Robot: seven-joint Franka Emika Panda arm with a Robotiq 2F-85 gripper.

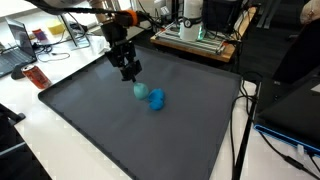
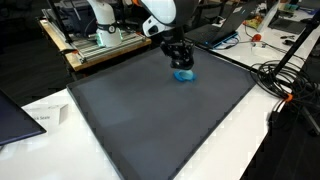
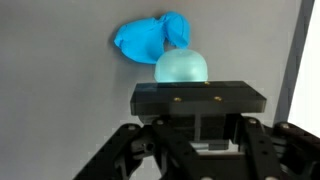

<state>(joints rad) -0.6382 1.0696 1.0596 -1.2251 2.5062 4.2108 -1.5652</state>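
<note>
1. gripper (image 1: pixel 130 72): jaws closed narrow; can't tell if they pinch anything.
2. pale teal ball (image 3: pixel 181 67): right at gripper tip, just ahead, on dark tabletop (image 1: pixel 110 130).
3. blue crumpled lump (image 3: pixel 148 38): beyond ball, touching it, farther frm gripper.

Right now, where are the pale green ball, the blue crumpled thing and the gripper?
pale green ball (image 3: pixel 181 66): wrist view, its rounded top.
blue crumpled thing (image 3: pixel 145 38): wrist view, its middle.
gripper (image 1: pixel 132 78): in an exterior view, between its fingertips.

Lab: laptops (image 1: pixel 14 52), tangled cables (image 2: pixel 285 75)
</note>
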